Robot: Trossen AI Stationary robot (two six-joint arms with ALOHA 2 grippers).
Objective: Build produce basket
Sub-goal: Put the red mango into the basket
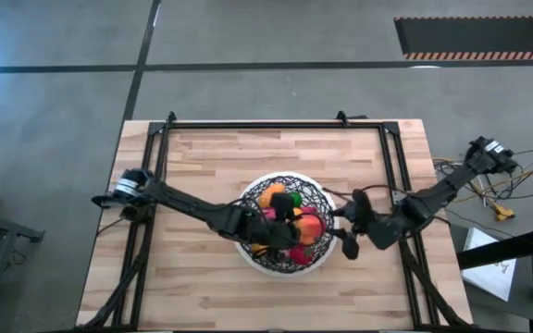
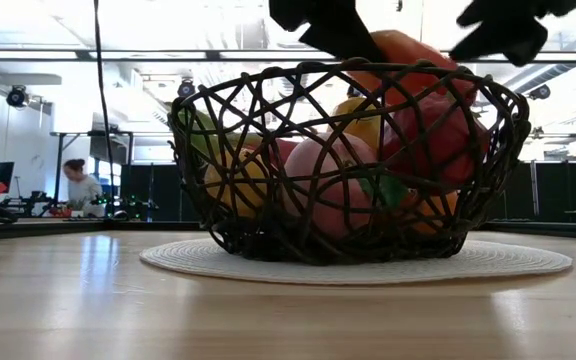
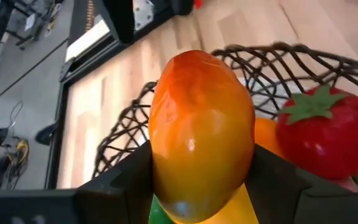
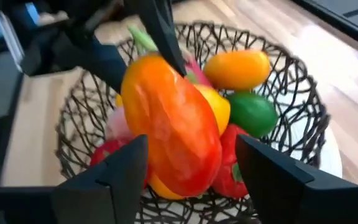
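At table centre: basket (image 1: 285, 262) filled with produce (image 2: 368, 170). Left gripper (image 1: 280, 228) over pile, clamped on orange-red mango (image 3: 201, 134). Right gripper (image 1: 348, 229) beside rim, fingers spread, empty.

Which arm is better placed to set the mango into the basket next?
Left. The left gripper already clamps the mango directly over the basket, while the right gripper waits open beside it, holding nothing.

The mango (image 3: 201, 134) between the jaws of the left gripper (image 3: 197, 180) hides the fruit beneath it. In the low view, both grippers are cut off by the upper edge. The basket (image 2: 348, 160) wire partly hides the produce (image 2: 368, 170).
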